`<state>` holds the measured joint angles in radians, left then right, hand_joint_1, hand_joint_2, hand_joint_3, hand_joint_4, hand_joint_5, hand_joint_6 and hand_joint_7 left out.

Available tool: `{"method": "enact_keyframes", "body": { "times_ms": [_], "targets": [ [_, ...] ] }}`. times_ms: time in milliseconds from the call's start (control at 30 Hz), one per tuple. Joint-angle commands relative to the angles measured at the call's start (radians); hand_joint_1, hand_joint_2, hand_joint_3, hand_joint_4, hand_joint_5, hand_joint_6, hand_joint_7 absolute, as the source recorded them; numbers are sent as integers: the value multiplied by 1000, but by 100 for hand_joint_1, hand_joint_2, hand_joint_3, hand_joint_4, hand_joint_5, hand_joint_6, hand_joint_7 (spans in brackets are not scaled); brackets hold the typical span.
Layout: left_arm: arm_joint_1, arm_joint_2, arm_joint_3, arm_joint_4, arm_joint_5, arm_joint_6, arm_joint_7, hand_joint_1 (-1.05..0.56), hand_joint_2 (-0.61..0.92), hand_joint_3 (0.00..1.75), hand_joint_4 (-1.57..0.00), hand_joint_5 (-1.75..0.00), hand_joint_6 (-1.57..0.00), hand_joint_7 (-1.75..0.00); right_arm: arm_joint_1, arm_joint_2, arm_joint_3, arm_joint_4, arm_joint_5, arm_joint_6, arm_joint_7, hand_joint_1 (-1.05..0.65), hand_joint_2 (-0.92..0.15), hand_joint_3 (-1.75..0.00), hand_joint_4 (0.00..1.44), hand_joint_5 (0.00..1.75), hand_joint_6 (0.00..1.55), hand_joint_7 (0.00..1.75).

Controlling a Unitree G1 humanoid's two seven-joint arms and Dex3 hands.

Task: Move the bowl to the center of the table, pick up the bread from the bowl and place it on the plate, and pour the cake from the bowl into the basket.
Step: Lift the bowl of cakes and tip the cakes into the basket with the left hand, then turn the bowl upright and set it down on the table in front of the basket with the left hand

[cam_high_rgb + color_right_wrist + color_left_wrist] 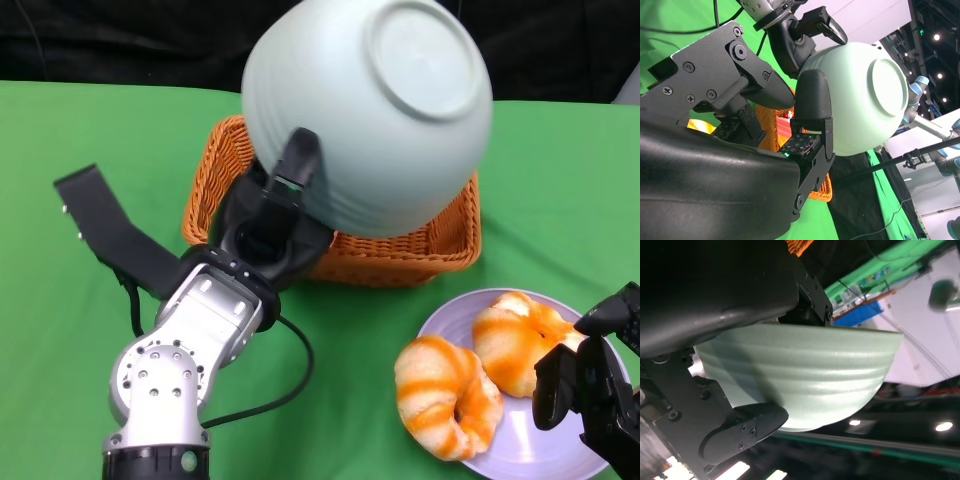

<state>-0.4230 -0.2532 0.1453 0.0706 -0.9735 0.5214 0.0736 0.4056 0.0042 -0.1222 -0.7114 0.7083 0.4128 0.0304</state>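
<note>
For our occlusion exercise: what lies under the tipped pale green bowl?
The woven orange basket sits directly under the pale green ceramic bowl, which the left hand holds upturned. The bowl hides the basket's inside, so any cake there cannot be seen.

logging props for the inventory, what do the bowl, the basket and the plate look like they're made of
Bowl: likely glazed ceramic, though hard plastic is possible; pale green, smooth soft sheen, ridged sides, raised foot ring.
Basket: woven wicker or rattan, orange, visible weave strands, matte.
Plate: ceramic or melamine, pale lilac, smooth and slightly glossy; cannot tell which.

Silver left forearm (175,375) studded with screws, black cable (290,380) looping beside it; black left hand (268,225), black right hand (600,385)
</note>
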Motion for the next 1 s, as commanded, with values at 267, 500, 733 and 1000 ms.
{"method": "enact_keyframes", "body": {
  "times_ms": [267,500,733,1000],
  "targets": [
    [49,252,-274,-156,646,-286,-187,-5,34,153,-95,-175,-82,-173,3,-10,-4,3,-1,-15,6,-14,-55,-127,89,175,76,167],
    [127,408,-360,-243,977,-517,-224,-5,25,165,-94,-175,-83,-173,0,-9,-7,6,-3,-13,1,-14,-55,-128,90,175,76,167],
    [223,565,-374,-268,1234,-824,-234,-4,16,174,-94,-175,-82,-175,0,-15,-13,8,1,-12,6,-13,-54,-130,90,175,76,167],
    [258,761,-301,-247,1442,-1194,-200,-6,29,139,-85,-175,-72,-175,2,-12,-11,7,2,-13,2,-13,-53,-131,90,175,76,167]
  ]
}}
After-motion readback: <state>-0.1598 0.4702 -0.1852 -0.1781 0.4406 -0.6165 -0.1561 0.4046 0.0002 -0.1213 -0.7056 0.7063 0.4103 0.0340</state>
